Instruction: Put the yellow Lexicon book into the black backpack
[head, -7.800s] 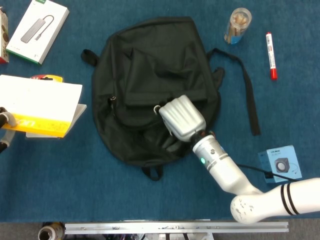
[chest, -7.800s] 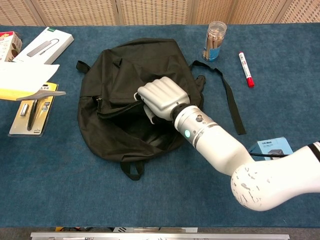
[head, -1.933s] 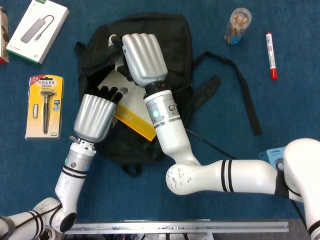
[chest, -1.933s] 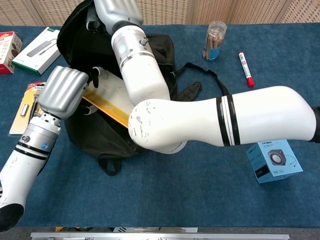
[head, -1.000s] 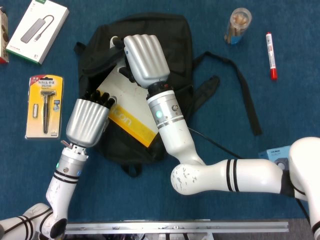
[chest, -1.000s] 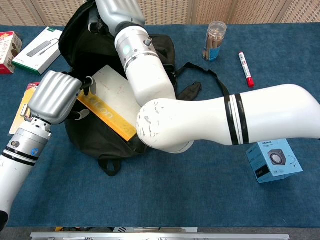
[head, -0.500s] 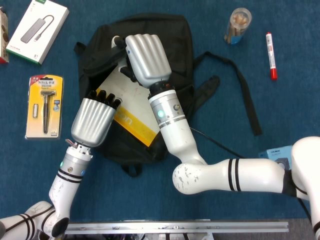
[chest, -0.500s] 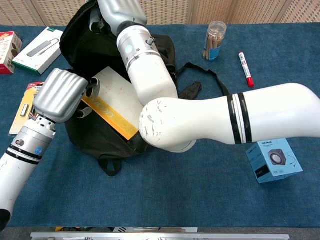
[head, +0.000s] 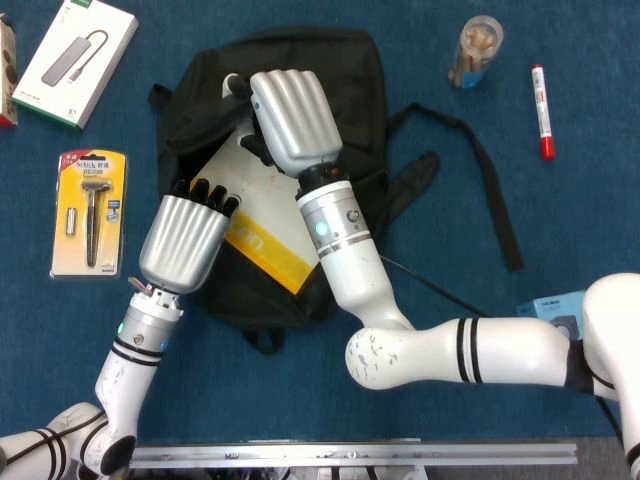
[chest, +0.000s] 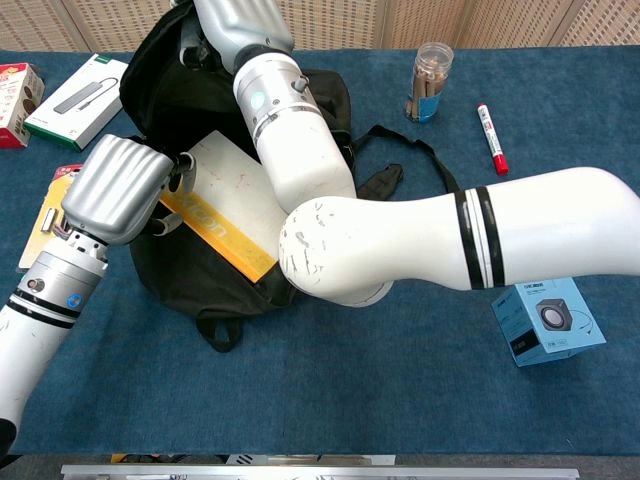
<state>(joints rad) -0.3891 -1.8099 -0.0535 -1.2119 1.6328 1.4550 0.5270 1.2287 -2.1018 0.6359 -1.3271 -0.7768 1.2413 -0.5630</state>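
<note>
Yellow book (head: 262, 232) lies half inside the bag (head: 340, 90) mouth, long axis diagonal, upper end inside. Left hand (head: 183, 240) grips its lower-left edge; right hand (head: 293, 118) pinches the bag opening up, above the book.

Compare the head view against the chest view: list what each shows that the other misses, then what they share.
Only the head view shows the full razor pack; in the chest view the left robot hand covers most of it. Only the chest view shows the whole blue speaker box and the wall panels behind the table. Both show the black backpack, the yellow Lexicon book partly inside it, the right robot hand at the bag's opening, the red marker and the clear jar.
</note>
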